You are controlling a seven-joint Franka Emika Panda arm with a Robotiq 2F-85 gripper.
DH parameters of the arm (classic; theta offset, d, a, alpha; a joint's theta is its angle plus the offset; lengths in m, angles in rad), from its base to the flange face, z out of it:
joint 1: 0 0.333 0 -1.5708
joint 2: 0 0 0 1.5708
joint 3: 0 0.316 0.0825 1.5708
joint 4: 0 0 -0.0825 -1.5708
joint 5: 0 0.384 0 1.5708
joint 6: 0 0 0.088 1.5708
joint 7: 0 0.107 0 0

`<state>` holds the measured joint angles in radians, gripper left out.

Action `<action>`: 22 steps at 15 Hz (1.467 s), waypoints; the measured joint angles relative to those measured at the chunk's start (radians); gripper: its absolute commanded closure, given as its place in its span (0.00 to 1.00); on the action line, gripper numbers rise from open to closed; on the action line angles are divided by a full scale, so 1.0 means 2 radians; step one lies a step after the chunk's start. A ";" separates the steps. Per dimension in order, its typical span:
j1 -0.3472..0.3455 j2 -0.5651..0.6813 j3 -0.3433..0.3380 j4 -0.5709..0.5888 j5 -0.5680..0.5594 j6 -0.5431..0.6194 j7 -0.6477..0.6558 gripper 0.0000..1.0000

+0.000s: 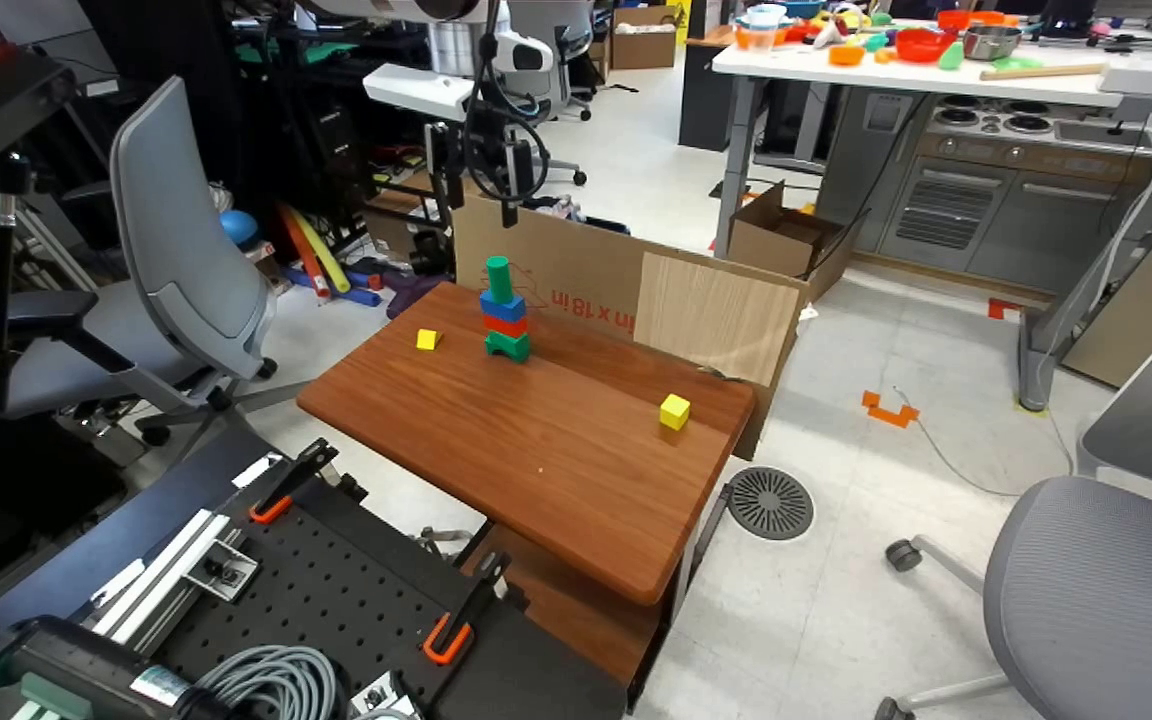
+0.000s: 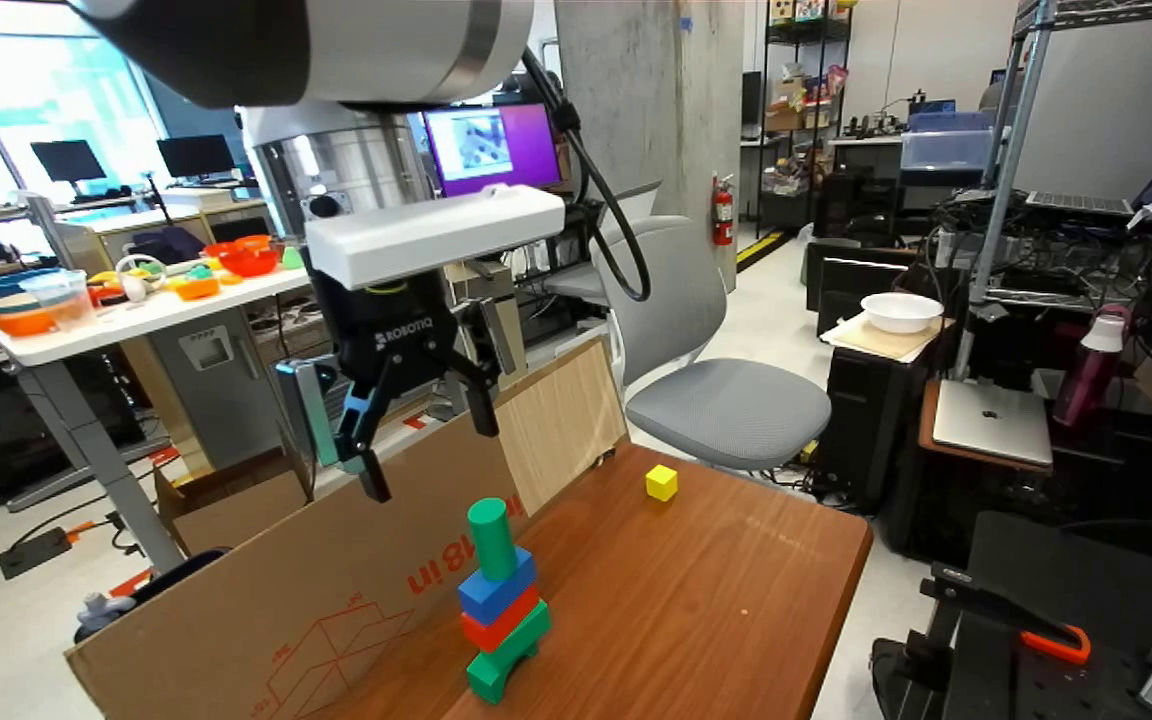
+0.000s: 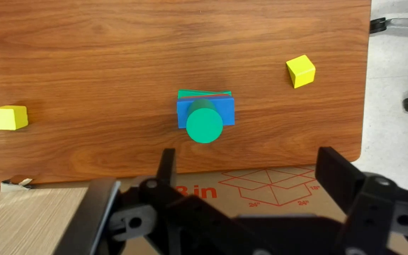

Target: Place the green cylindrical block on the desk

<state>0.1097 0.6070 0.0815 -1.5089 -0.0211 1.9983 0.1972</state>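
Black two-fingered claw (image 2: 431, 460) spread wide, hanging above the level of the bright green cylindrical block (image 2: 492, 540) and apart from it.

That block stands on end on a blue rectangular block (image 2: 501, 592); beneath this come a red rectangular block (image 2: 503, 622) and a green arched block (image 2: 511, 646), which rests on the smooth reddish-brown wooden bench (image 1: 536, 450). In the wrist view, a yellow block (image 3: 10, 117) and a second yellow block (image 3: 300, 69) sit on opposite sides, well apart.
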 measured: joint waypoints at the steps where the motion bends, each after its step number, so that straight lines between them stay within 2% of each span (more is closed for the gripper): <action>1: 0.001 0.008 -0.002 0.008 0.000 -0.005 0.000 0.00; 13: 0.002 0.091 -0.011 0.082 0.000 -0.044 0.001 0.00; 22: 0.002 0.111 -0.012 0.105 0.000 -0.067 0.002 0.00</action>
<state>0.1133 0.8287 0.0572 -1.2990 -0.0210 1.8647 0.2014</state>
